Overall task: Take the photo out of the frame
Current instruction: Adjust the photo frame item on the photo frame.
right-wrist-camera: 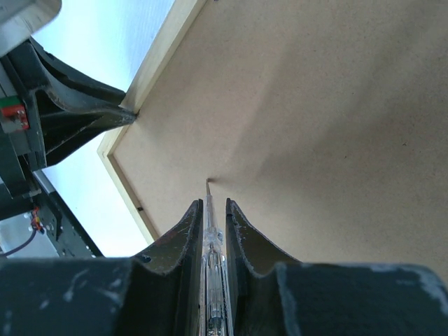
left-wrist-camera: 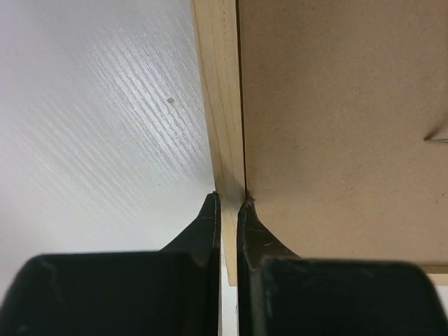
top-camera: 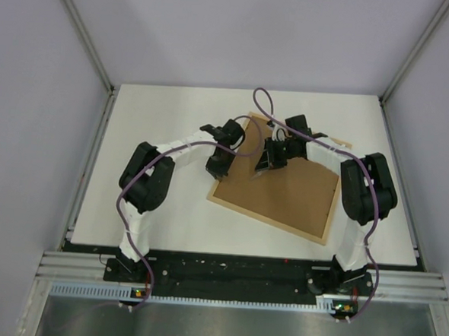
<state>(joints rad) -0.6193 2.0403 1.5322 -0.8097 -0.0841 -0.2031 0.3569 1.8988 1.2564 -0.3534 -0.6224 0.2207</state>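
Frame (left-wrist-camera: pixel 222 105) lies face-down on the table (top-camera: pixel 158 133), backing board (top-camera: pixel 284 191) on top. Photo isn't visible; I'd guess it's under the board.

Left gripper (left-wrist-camera: pixel 229 203): jaws narrow, pinching the frame's wood rail along the board's left edge.

Right gripper (right-wrist-camera: pixel 208 210): jaws nearly closed on a thin clear piece (right-wrist-camera: pixel 212 252). Its tip touches the board's face, in from the left edge. Can't tell if it's a tool or a tab.

Step looks like freeing the board.
- **Left:** clamp the rail flat as an anchor, no lift.
- **Right:** go for the seam between board and rail at a low angle and lever gently.

Risks: the tip skates across the board, or the frame tips and the pane shifts.
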